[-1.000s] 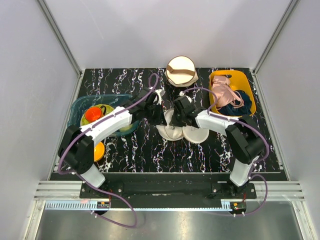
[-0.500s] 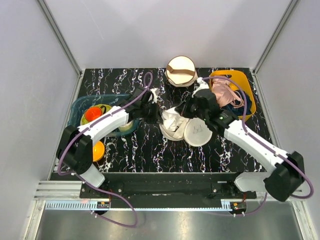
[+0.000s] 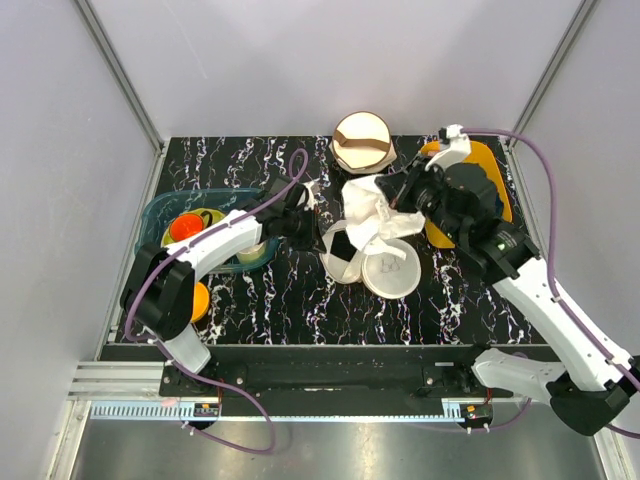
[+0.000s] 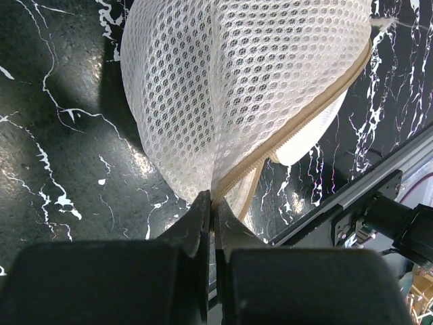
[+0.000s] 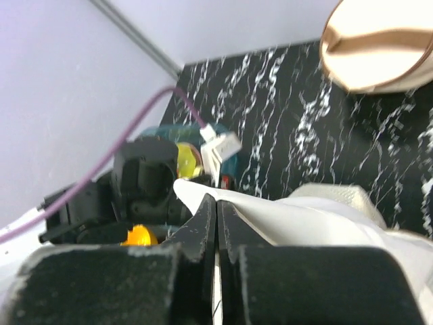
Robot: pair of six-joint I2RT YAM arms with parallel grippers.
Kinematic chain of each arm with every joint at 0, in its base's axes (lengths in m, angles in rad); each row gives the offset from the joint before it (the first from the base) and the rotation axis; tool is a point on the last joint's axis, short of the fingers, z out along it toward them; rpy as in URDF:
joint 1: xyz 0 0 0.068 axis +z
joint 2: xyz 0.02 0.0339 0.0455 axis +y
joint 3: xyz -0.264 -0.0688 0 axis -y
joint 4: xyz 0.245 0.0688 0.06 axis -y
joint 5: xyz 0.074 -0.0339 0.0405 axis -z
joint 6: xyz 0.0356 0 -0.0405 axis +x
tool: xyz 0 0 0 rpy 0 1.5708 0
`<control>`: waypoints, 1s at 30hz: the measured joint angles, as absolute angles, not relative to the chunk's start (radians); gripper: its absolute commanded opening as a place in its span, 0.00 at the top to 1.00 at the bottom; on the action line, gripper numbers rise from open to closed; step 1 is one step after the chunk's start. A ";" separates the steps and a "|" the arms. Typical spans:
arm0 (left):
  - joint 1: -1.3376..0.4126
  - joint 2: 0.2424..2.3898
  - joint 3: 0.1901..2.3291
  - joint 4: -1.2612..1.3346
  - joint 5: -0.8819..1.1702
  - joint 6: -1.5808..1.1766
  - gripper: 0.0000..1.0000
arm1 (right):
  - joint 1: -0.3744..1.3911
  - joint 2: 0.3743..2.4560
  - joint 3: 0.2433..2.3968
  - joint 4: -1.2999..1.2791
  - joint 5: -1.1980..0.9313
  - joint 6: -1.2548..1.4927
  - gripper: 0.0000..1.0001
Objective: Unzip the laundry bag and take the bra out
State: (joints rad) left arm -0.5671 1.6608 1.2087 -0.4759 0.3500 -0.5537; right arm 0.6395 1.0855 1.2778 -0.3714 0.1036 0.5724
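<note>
Two arms extended — left tool (image 4: 211, 206) pinches laundry bag (image 4: 237, 88) | right tool (image 5: 216, 211) grips bra (image 3: 371, 208)

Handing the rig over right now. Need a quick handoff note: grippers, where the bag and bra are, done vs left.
Left gripper: shut on the zipper edge of the laundry bag, holding it in place.
Right gripper: shut on the bra, which is lifted above the bag.
Done: bag is unzipped and lies open; bra is mostly drawn out.
Left: the bra's lower end overlaps the open bag, so lift it fully clear, set it down, then release the bag.
</note>
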 measured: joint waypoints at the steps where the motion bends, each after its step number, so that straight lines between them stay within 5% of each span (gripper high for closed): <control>1: -0.567 1.661 1.209 -0.477 0.353 -0.553 1.00 | 0.640 1.084 1.299 -0.373 0.124 0.562 1.00; 8: -0.567 1.654 1.200 -0.479 0.374 -0.551 1.00 | 0.599 1.132 1.454 -0.403 0.312 0.417 1.00; 16: -0.567 1.570 1.200 -0.484 0.392 -0.551 1.00 | 0.287 1.305 1.528 -0.405 0.273 0.374 1.00; 30: -0.567 1.474 1.154 -0.522 0.397 -0.550 1.00 | -0.053 1.449 1.354 -0.401 0.159 0.465 1.00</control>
